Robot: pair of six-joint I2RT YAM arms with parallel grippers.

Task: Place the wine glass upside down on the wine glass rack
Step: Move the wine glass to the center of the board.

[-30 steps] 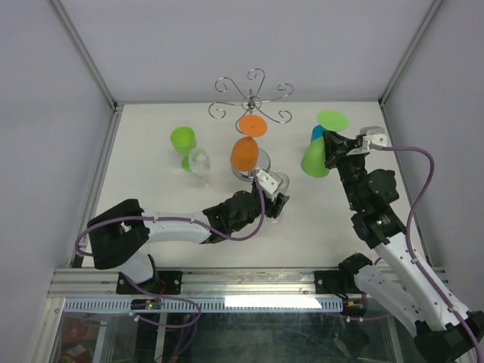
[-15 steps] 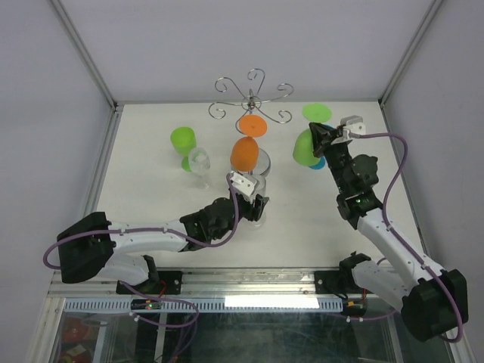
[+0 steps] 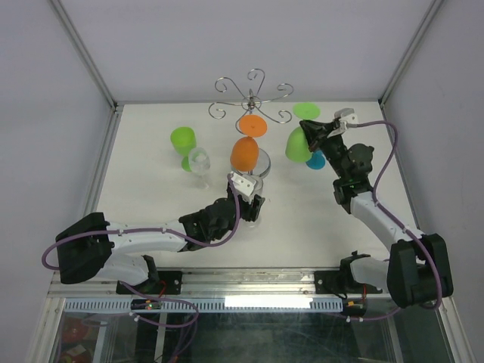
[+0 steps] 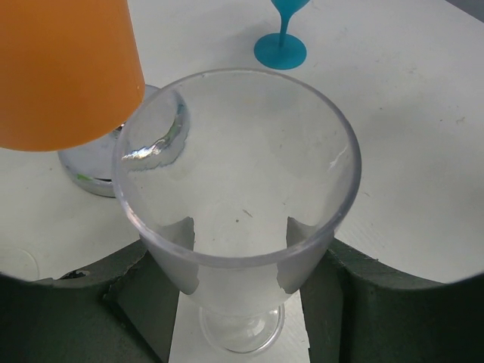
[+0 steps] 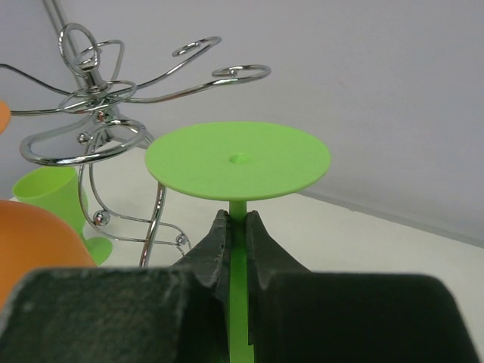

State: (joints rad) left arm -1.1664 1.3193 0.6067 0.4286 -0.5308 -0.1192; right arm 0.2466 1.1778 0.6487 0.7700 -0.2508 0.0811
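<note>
**Left gripper** (image 3: 252, 203): about half spread. Its dark fingers (image 4: 147, 283) press both sides of the lower bowl of a clear wine glass (image 4: 238, 189). The glass is upright at the middle of the white table (image 3: 151, 189), toward the near edge.

**Right gripper** (image 5: 237, 227): fingers nearly together, clamped on the thin stem of a lime-green wine glass (image 5: 238, 159). The glass is held foot up and bowl down, above the table's right side toward the far right corner.

**Shiny chrome wire wine glass rack** (image 3: 252, 97): stands near the middle of the table. The green glass's foot is just beside its right-hand scroll arms and apart from them. An orange wine glass (image 3: 244, 153) hangs inverted from the rack.

**View differences:**
- The left wrist and top views show the rack's domed base right behind the clear glass, and the foot of a teal-blue glass (image 4: 280, 51) standing farther back.
- The right wrist view alone shows the pinch on the stem.
- The top view alone shows both a second lime-green glass (image 3: 181, 140) and a small clear glass (image 3: 199, 160), touching or nearly so, toward the far left corner.

**Surroundings:** pale grey wall panels (image 3: 227, 38) with aluminium posts at the far corners.
</note>
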